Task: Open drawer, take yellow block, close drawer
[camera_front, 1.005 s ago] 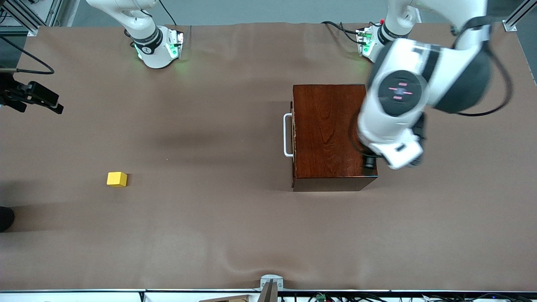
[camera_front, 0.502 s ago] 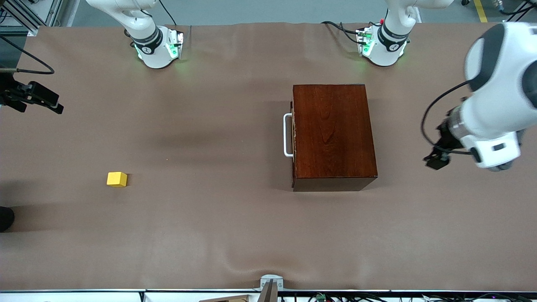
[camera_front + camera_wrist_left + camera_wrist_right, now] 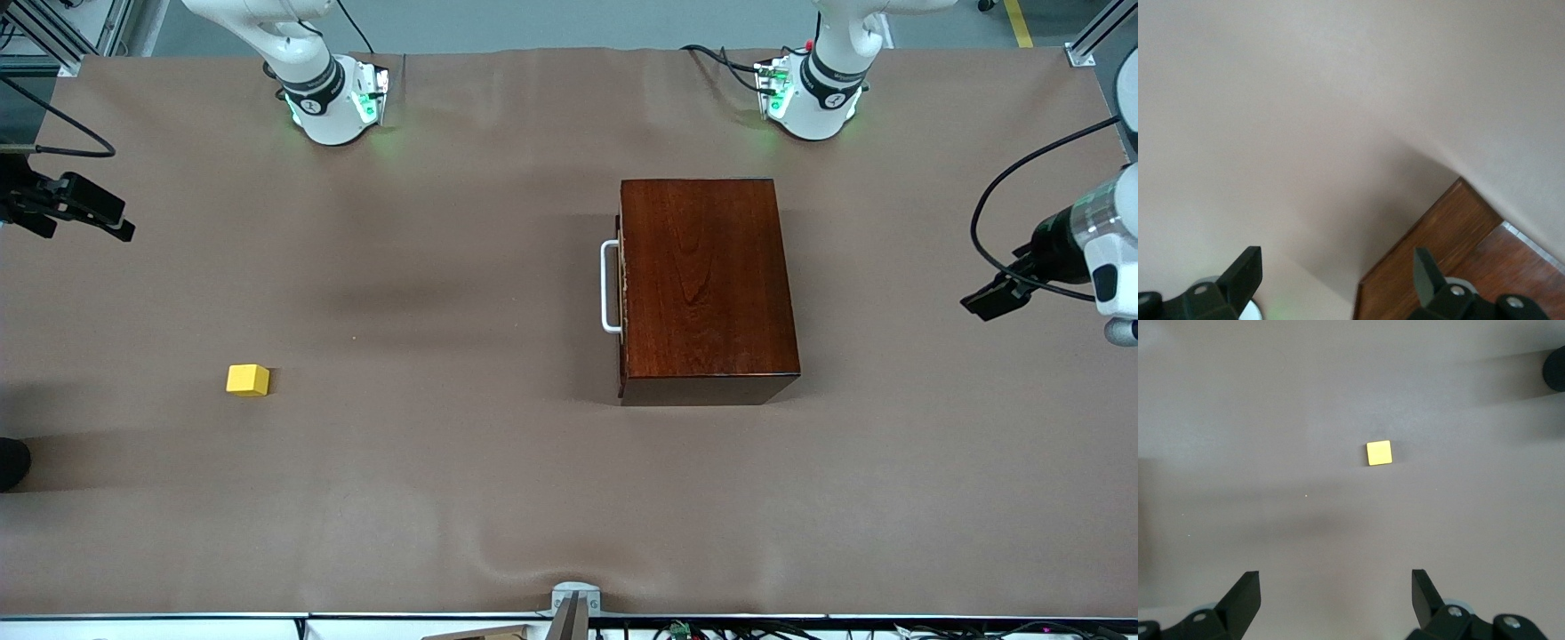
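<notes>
With both grippers' jaws wide and empty, the yellow block (image 3: 247, 380) looks light and rigid, best pinched across two flat sides.

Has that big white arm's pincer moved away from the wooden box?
Yes. The left pincer swung off the wooden box toward the left arm's end of the table.

The yellow block (image 3: 1379, 453) is seen lying alone on the brown worktop (image 3: 1271, 420). The right hand (image 3: 1336, 587) is held above it, fingers (image 3: 1245, 593) spread wide.
</notes>
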